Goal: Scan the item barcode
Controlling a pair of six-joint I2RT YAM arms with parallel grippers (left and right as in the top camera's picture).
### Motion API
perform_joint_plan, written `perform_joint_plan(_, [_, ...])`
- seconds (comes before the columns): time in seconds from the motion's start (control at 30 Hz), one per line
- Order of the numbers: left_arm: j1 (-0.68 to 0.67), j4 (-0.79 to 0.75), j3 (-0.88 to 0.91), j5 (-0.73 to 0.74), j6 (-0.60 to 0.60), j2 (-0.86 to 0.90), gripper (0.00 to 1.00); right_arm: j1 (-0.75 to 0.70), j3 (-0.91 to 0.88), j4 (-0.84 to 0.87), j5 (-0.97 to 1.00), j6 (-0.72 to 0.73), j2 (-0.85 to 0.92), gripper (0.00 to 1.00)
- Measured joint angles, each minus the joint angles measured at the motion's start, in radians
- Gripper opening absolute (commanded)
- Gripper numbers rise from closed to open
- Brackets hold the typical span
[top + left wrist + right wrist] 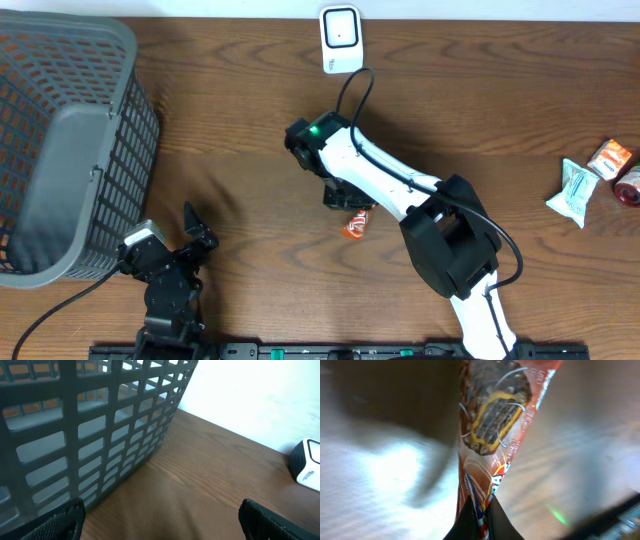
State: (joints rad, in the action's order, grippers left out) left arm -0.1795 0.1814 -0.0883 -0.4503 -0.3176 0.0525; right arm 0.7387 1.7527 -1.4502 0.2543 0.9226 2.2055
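The glossy orange-red plastic snack packet, printed with a picture of a chocolate-coated bar, is in the middle of the dark brown wooden table, directly under the end of my right arm. On the right wrist camera the same packet fills the middle of the view. The right tool has its two dark fingers pressed together on the packet's near edge, pinching it. The background there is too smeared for me to tell whether the far end of the packet touches the wood or hangs clear of it. From overhead, the right tool sits just above and left of the packet, with the white arm running back down to the right. The small white box-shaped barcode scanner stands at the far edge of the table, well apart from the packet and almost straight beyond it. The left wrist camera catches the scanner at the right border of its view. My left tool sits near the front left of the table with its fingers spread wide and nothing between them; only bare wood shows between the fingers on the wrist camera. Just beside it on the left is the tall grey plastic mesh basket, whose lattice wall fills much of that wrist view. At the far right of the table lie a pale green packet, an orange and white packet and a dark red round item, close together.
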Motion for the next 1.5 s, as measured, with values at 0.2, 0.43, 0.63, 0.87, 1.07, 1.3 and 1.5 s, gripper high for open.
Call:
perform_joint_plan(0.2, [0.0, 0.0, 0.0, 0.0, 0.0, 0.0, 0.98, 0.001, 0.0, -0.052, 0.048, -0.063, 0.0, 0.01])
perform_joint_plan(0.43, [0.0, 0.0, 0.0, 0.0, 0.0, 0.0, 0.98, 0.001, -0.001, -0.245, 0.129, -0.148, 0.0, 0.02])
perform_joint_plan(0.63, [0.0, 0.0, 0.0, 0.0, 0.0, 0.0, 0.98, 0.001, -0.001, -0.243, 0.123, -0.177, 0.0, 0.02])
perform_joint_plan(0.87, [0.0, 0.0, 0.0, 0.0, 0.0, 0.0, 0.98, 0.014, -0.013, -0.248, 0.106, -0.177, 0.0, 0.01])
perform_joint_plan(1.07, [0.0, 0.0, 0.0, 0.0, 0.0, 0.0, 0.98, 0.035, -0.05, -0.24, 0.15, -0.23, 0.0, 0.6])
perform_joint_plan(1.3, [0.0, 0.0, 0.0, 0.0, 0.0, 0.0, 0.98, 0.039, -0.061, -0.15, 0.191, -0.285, 0.0, 0.94])
perform_joint_plan(1.5, [0.0, 0.0, 0.0, 0.0, 0.0, 0.0, 0.98, 0.039, -0.034, -0.133, 0.135, -0.285, 0.0, 0.97])
